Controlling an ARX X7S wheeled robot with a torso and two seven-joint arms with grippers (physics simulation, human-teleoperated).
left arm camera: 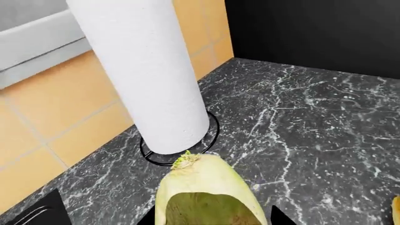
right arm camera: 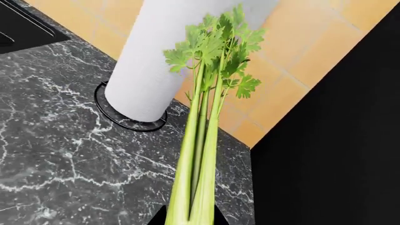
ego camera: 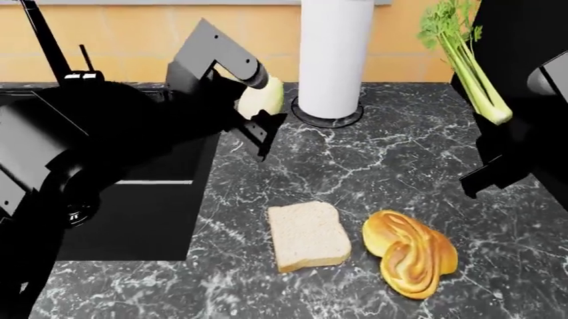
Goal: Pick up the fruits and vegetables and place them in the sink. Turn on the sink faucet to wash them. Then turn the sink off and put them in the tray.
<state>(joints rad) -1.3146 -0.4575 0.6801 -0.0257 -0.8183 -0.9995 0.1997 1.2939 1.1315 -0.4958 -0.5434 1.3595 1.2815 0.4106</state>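
Pale bulb [ego camera: 262, 97], leafy green celery [ego camera: 466, 56]

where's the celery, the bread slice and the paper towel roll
celery [right arm camera: 198, 154], right wrist view, mid stalk
bread slice [ego camera: 307, 235], head view, centre of its top face
paper towel roll [ego camera: 333, 53], head view, side of roll

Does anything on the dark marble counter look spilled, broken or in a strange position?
Nothing is spilled or broken. A bare slice of bread and a golden twisted pastry lie directly on the counter, without a plate. The white paper towel roll stands upright.
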